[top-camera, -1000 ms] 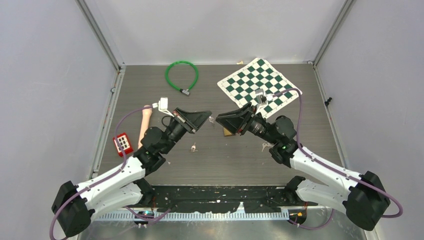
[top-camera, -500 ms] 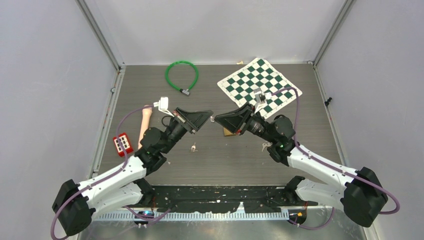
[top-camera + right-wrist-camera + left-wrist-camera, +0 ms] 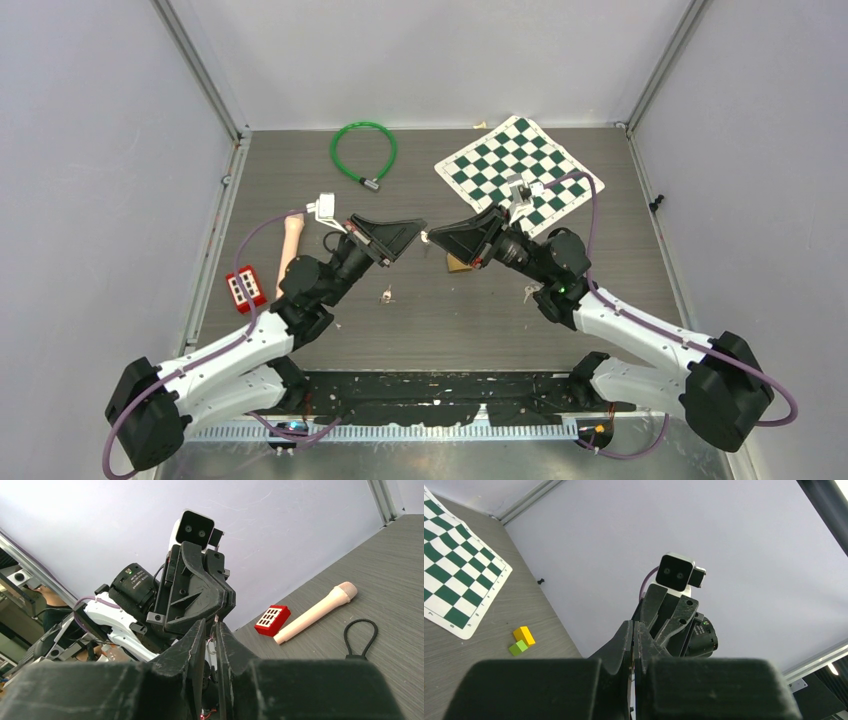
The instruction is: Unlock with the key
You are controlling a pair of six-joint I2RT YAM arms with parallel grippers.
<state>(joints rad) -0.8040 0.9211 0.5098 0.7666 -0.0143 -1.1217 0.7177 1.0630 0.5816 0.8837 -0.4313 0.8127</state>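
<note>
Both grippers are raised over the table's middle, tip to tip. My right gripper [image 3: 433, 238] is closing on a small silver key [image 3: 215, 621] with a ring; it shows as a pale speck [image 3: 424, 238] in the top view. My left gripper [image 3: 416, 233] is shut, its jaws almost touching [image 3: 634, 630]; only a thin sliver shows between them and I cannot tell what it is. A small brass padlock [image 3: 456, 263] lies on the table under the right gripper.
Two loose small keys [image 3: 386, 295] [image 3: 528, 292] lie on the table. A green cable lock [image 3: 364, 150] is at the back, a chessboard mat [image 3: 515, 160] at the back right. A pink microphone [image 3: 290, 250] and a red block [image 3: 245, 288] lie left.
The right gripper has edged slightly left toward the left gripper's tips. The left arm has barely moved.
</note>
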